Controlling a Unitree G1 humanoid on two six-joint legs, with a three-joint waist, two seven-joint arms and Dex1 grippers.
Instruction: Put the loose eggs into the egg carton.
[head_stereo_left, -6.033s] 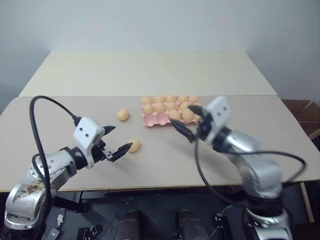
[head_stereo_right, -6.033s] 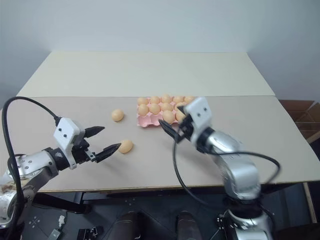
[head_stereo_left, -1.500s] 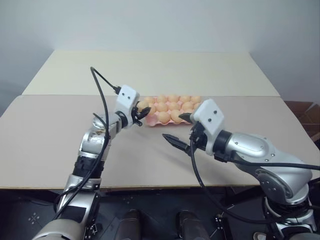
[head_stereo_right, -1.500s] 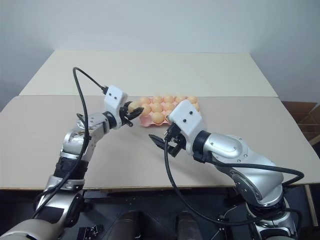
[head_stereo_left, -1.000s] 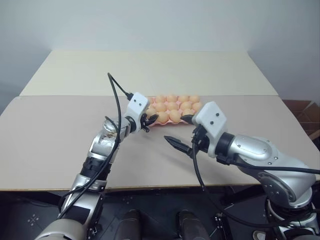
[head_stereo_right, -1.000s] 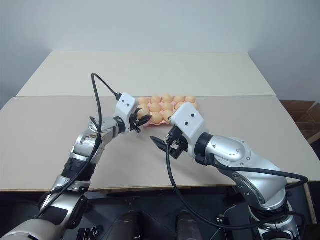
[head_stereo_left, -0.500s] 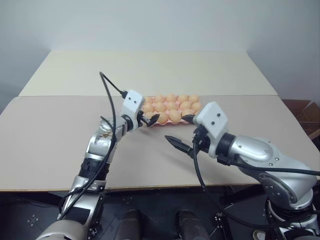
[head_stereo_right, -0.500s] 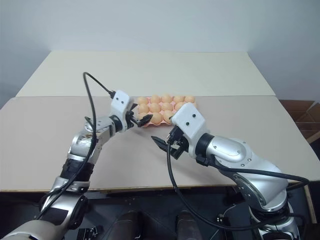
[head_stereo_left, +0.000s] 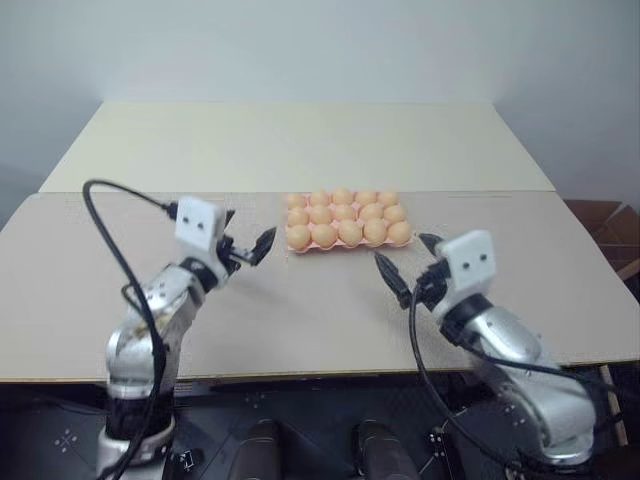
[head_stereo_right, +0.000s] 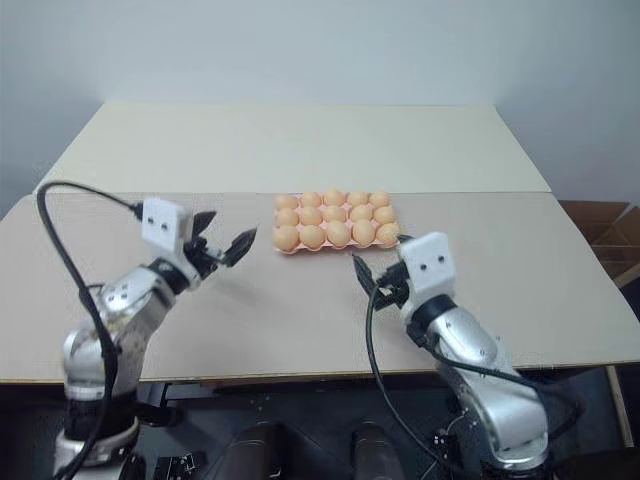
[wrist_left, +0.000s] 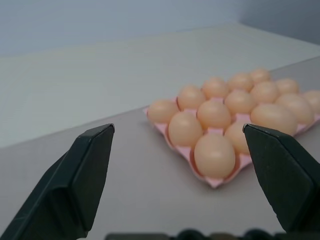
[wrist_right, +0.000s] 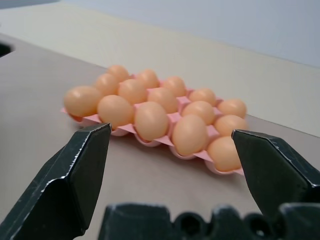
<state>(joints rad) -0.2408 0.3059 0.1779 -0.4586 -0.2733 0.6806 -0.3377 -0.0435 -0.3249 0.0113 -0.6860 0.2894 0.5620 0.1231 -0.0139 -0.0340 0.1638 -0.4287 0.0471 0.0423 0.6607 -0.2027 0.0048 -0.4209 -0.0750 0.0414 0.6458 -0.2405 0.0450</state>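
Both arms are silver-grey metal with rounded joint housings and black bands at the joints. Each wrist carries a white boxy block with two small dark dots on its face, possibly screws. A thick black cable loops from the block back along each arm. The left claw (head_stereo_left: 247, 247) and the right claw (head_stereo_left: 405, 265) each have two black, wedge-shaped fingers (wrist_left: 80, 175) with flat, matte faces tapering to blunt tips.

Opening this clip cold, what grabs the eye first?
The pink egg carton in the middle of the table, every visible cup holding an orange-tan egg. Then the two open grippers flanking it on the near side, the left gripper and right gripper, both empty and apart from the carton.
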